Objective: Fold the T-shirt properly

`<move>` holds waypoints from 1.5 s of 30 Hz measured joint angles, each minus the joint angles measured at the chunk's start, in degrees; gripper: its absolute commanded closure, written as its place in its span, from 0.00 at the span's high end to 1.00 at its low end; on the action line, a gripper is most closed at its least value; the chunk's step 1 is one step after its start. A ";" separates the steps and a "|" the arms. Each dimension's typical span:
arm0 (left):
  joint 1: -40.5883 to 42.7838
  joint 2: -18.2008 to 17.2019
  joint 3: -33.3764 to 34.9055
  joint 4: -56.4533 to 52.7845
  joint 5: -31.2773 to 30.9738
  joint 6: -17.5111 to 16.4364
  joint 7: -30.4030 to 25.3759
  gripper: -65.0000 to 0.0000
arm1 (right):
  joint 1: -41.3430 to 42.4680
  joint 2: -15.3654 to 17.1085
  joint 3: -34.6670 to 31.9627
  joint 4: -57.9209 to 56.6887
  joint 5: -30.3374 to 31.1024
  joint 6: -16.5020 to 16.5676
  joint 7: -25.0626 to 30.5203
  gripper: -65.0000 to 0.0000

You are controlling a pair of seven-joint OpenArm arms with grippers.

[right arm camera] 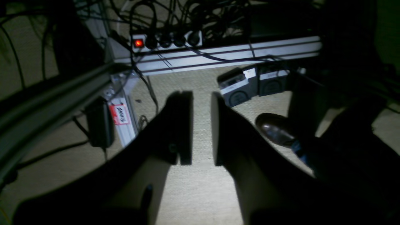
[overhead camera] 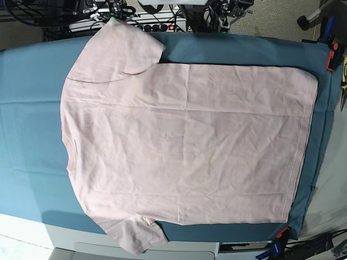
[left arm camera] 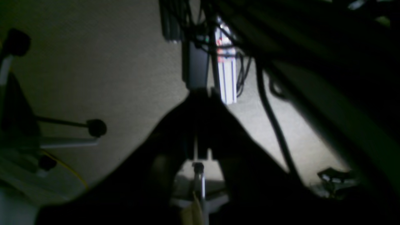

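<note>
On the worktop, covered with a teal cloth, the T-shirt lies spread flat, plain pale pink side up, collar toward the left of the base view and hem toward the right. Both sleeves stick out, one at the top edge and one at the bottom. Both arms show at the top edge of that view. Both wrist cameras look down at carpet. The left claw is closed with nothing in it. The right claw stands partly open, a gap between its two fingers, gripping nothing.
</note>
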 measured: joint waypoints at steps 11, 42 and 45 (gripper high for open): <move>10.95 -4.28 -0.13 15.06 2.43 0.02 14.45 0.00 | -16.57 6.36 -0.15 16.02 1.77 9.57 -1.95 0.17; 50.82 -32.39 -45.07 83.43 -51.47 -36.33 40.87 0.00 | -40.65 14.95 40.48 69.61 62.55 32.33 -35.26 0.17; 50.97 -35.23 -52.52 84.65 -62.84 -40.24 46.97 0.00 | -39.78 17.09 46.60 69.66 68.50 32.85 -39.89 0.17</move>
